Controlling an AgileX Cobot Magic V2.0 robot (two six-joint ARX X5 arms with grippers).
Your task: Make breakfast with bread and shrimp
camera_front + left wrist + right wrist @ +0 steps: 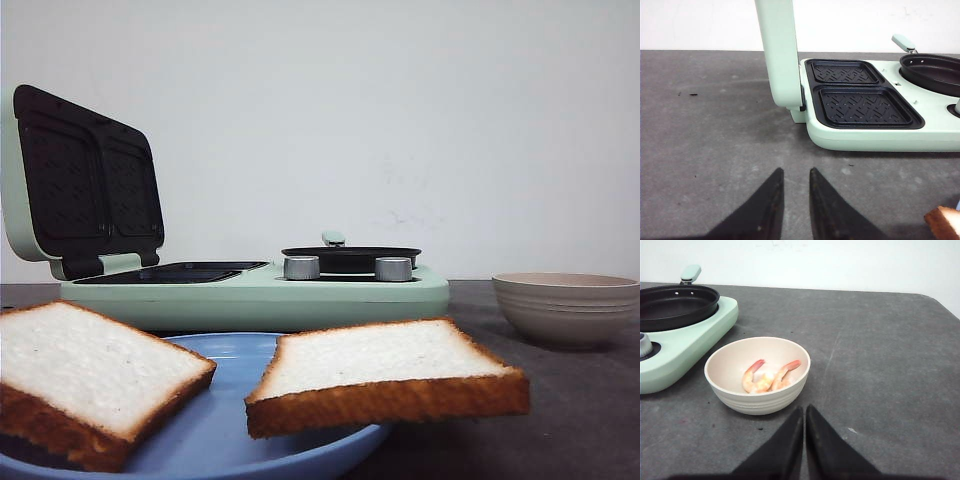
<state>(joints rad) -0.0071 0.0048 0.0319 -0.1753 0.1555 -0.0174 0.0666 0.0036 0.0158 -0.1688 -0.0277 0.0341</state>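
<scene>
Two bread (385, 372) slices lie on the blue plate (225, 435) before the open maker (250, 285); the shrimp (769, 377) sits in the bowl (757, 375). Left gripper (792, 200): jaws slightly spread, empty. Right gripper (804, 437): jaws pressed together, empty. We judge bread light, soft, crushable, best pinched at a crust overhanging the rim; shrimp small and slippery. Bare tabletop (715, 115) beside the maker leaves room.
</scene>
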